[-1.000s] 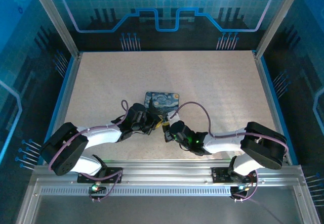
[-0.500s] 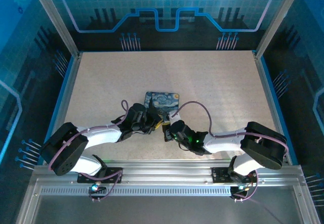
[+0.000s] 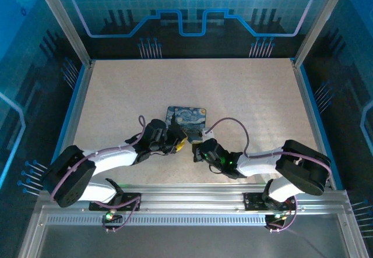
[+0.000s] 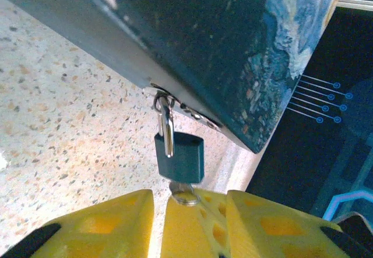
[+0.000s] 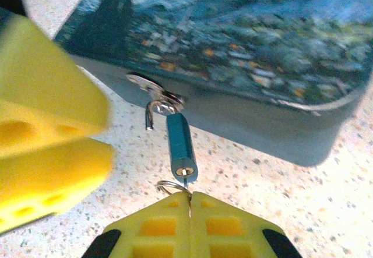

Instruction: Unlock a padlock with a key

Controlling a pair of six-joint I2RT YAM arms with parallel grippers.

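Right gripper [image 5: 189, 202] is pinched tight on the key [image 4: 185, 196] — head buried between the pads, blade up in the padlock [image 5: 182, 147], which hangs from the hasp on the starry-night box [image 5: 262, 42] front. Left gripper [image 4: 186, 205] stands part open beside the box, touching nothing — one shackle leg looks free.

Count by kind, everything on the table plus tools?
box: 1
padlock: 1
key: 1
tools: 2, left tool and right tool
total: 5
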